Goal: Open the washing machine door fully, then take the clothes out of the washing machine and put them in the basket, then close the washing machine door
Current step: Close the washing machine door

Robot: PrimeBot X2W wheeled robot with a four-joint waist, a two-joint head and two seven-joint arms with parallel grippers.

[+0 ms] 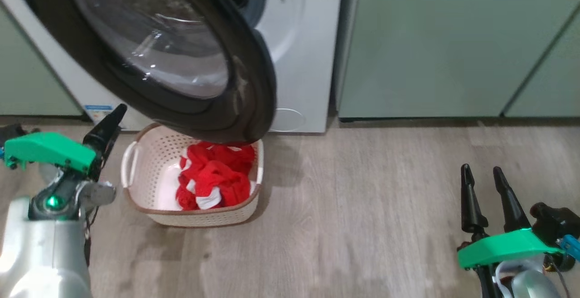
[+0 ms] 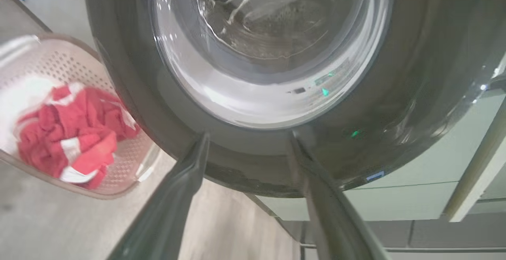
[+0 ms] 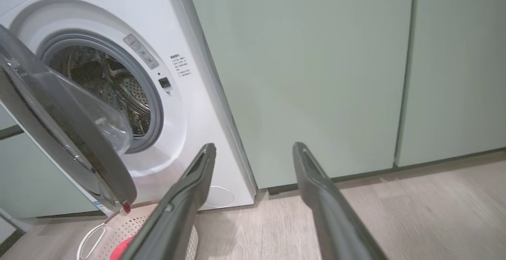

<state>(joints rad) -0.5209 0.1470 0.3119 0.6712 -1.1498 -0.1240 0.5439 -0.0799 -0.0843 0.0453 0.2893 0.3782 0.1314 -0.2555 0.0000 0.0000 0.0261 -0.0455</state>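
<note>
Red clothes point(image 1: 217, 175) lie in the basket point(image 1: 199, 218) on the floor point(image 1: 362, 207), just under the open washing machine door point(image 1: 256, 85) and in front of the washing machine point(image 1: 303, 53), so the drop from the drum point(image 3: 118, 90) is short. Left gripper point(image 2: 249, 137), fingers point(image 2: 174, 196) spread and empty, points at the door's black rim close by. Right gripper point(image 1: 481, 171) is released too, parked low and well aside, clear of the door's swing.
</note>
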